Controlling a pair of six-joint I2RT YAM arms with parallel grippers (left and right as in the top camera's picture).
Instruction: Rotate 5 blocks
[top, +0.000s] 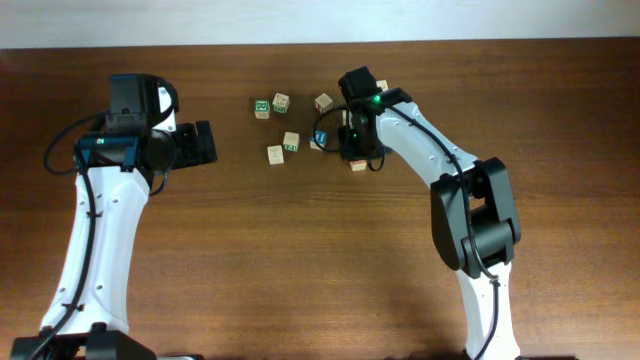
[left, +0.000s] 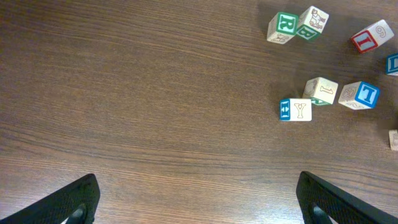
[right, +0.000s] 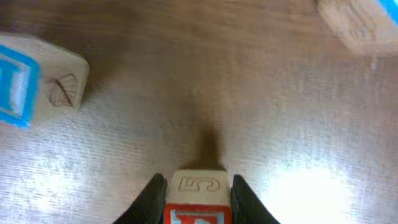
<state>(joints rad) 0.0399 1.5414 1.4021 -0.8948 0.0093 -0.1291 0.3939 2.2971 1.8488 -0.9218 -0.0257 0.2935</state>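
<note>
Most of the overhead view is brown surface (top: 300, 280), with the blocks (top: 291, 141) clustered upper centre. From its own camera the left pincer (left: 196, 186) hangs spread wide and empty, the blocks at upper right. The right wrist view shows the right pincer (right: 198, 182) closed, apparently touching both sides, on a red-faced block (right: 199, 214) at bottom centre. A blue-faced block (right: 37, 81) sits at left.

Seen from my remote station, this looks like a robotics lab: 2 white-and-black robot arms (top: 100, 240) with trailing cables (top: 90, 205) reach over a dark wood-grain surface (top: 300, 280) scattered with small letter blocks (top: 275, 154).
</note>
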